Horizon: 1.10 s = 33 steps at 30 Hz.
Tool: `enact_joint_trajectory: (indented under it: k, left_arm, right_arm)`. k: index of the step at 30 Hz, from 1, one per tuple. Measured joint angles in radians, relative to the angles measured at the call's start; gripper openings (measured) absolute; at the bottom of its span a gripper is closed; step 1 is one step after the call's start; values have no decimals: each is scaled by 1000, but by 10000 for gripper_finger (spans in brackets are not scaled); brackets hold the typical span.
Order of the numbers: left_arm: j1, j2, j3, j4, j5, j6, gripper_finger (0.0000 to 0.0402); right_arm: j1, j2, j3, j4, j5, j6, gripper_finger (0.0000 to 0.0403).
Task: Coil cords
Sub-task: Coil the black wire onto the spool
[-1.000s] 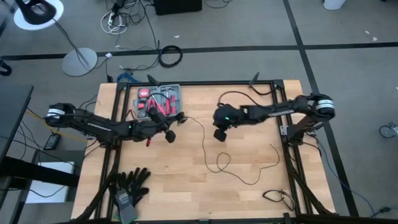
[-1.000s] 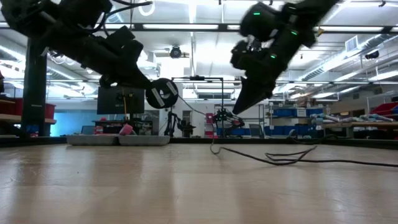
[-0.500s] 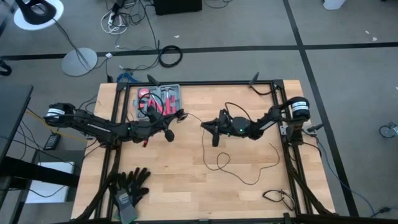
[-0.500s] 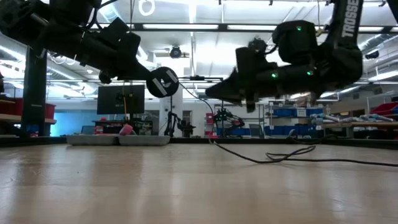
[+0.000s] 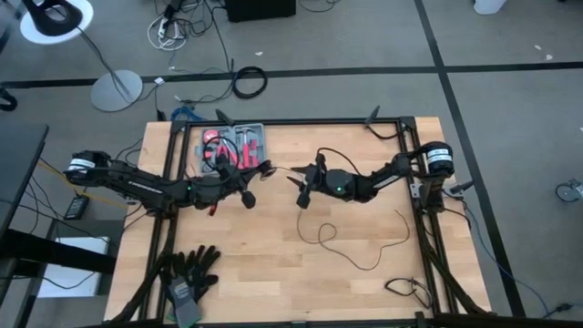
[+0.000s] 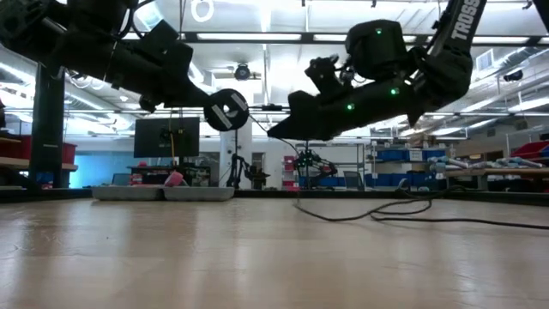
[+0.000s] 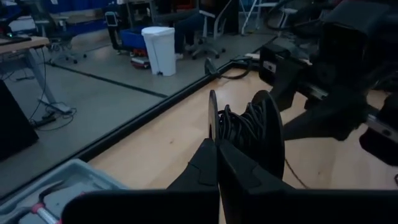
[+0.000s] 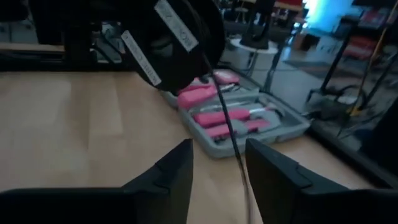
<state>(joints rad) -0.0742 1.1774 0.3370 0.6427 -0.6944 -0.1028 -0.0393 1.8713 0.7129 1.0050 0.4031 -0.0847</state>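
The left claw (image 5: pixel 248 187) is seen left of centre in the high view, raised above the wooden desk (image 5: pixel 273 273), with its fingers (image 7: pixel 214 165) pressed together on the rim of a round black spool (image 7: pixel 249 134). Cord is wound on that spool, as the left wrist view shows. In the low view the spool (image 6: pixel 226 109) hangs well above the desk, in the upper middle of the frame.

The right claw (image 5: pixel 302 187) is held just right of the spool, near the centre of the high view, pointing toward it. Its fingers (image 8: pixel 177 171) are spread, and the cords (image 8: pixel 231 140) run through the gap between them; whether the wire is touched cannot be told.

From the spool the thin black cords (image 5: pixel 351 251) pass the right claw and drop to the desk, where loose loops lie in the lower right of centre. In the low view this slack (image 6: pixel 403 210) rests on the desk at the right.

A grey tool case (image 5: pixel 232 146) with pink tools sits at the desk's upper left, and black gloves (image 5: pixel 191 273) lie at its lower left.
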Motion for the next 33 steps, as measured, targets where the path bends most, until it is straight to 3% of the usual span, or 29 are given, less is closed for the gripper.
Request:
enact_joint_trajectory:
  k: [8, 16, 26, 33]
  left_arm:
    - [0, 0, 1, 5, 0, 14, 0]
    - [0, 0, 1, 50, 0, 22, 0]
    - [1, 0, 1, 31, -1, 22, 0]
    - [1, 0, 0, 5, -15, 21, 0]
  right_arm:
    - [4, 0, 19, -35, 57, -48, 134]
    - [5, 0, 19, -141, 54, 32, 96]
    - [13, 0, 19, -133, 56, 37, 65]
    - [13, 0, 19, -108, 127, 9, 63]
